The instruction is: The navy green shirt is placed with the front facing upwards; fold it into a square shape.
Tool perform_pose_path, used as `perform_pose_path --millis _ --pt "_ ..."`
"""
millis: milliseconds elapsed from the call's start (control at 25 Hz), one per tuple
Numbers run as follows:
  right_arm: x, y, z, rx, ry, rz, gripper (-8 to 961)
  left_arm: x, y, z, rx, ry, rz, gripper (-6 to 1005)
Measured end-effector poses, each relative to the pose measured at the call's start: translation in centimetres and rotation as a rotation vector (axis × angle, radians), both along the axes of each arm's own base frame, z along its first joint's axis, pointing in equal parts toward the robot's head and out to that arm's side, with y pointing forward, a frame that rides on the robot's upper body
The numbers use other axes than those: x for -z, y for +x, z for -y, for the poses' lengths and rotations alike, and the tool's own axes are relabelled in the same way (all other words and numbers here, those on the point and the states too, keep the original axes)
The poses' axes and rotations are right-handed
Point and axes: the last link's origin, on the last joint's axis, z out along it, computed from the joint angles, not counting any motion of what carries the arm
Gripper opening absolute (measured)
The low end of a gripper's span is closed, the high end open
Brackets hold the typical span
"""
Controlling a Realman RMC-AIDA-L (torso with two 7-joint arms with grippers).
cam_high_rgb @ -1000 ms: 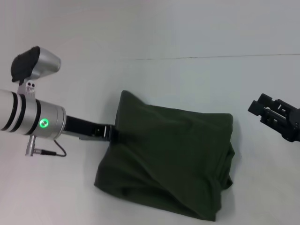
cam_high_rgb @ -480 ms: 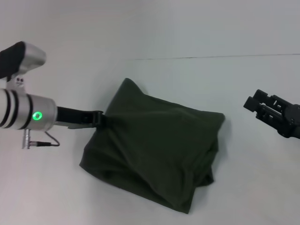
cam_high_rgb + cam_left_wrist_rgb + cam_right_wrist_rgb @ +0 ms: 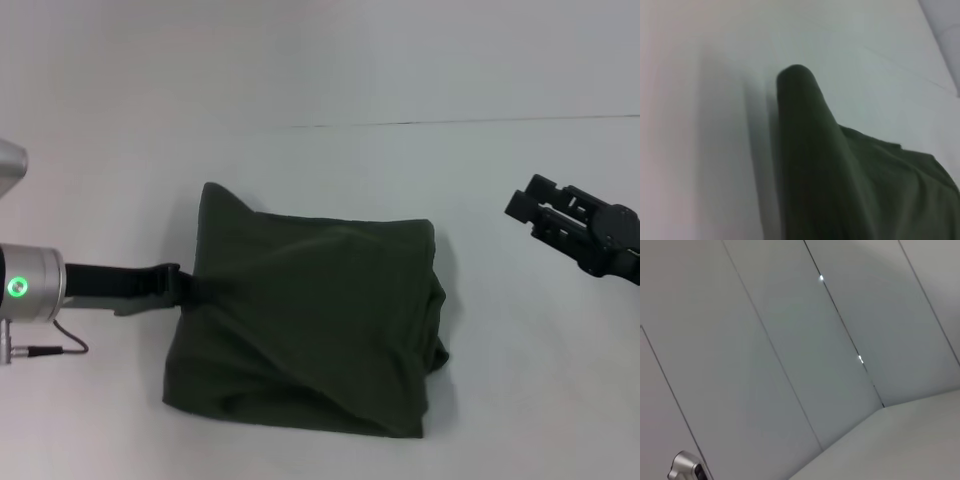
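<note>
The navy green shirt lies on the white table as a folded, roughly square bundle in the middle of the head view, with no lettering showing. My left gripper reaches in from the left and is shut on the shirt's left edge, which is drawn up into a ridge. The left wrist view shows that ridge of the shirt close up against the table. My right gripper hovers open off to the right, well away from the cloth and holding nothing. Mostly wall panels show in the right wrist view.
The white table spreads out around the shirt, with a thin seam line across its far part. A grey panelled wall shows in the right wrist view.
My left gripper has pulled back to the left, dragging the folded shirt leftward across the table. The right gripper has edged slightly left.
</note>
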Motion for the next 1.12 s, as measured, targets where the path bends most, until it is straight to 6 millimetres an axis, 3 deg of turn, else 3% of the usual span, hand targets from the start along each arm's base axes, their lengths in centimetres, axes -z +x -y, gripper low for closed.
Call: perform_pose_path --millis 320,600,760,840,1120 --pt "0.2 -0.6 -0.5 -0.018 -0.007 0.007 613 0.9 -0.1 1.7 -0.018 -0.054 0.059 70" --pt "0.2 -0.5 -0.6 -0.017 -0.007 0.012 613 0.0 -0.7 2.1 -0.038 -0.034 0.095 74" --pt "0.3 -0.5 -0.6 -0.012 -0.008 0.014 613 -0.9 -0.7 2.2 0.076 0.002 0.08 76" --pt "0.3 -0.5 -0.6 -0.011 -0.008 0.013 613 -1.4 -0.8 2.3 0.145 0.032 0.067 272" --pt "0.1 -0.4 -0.7 -0.014 0.011 0.02 614 -3.2 0.3 3.9 0.546 0.183 0.014 559"
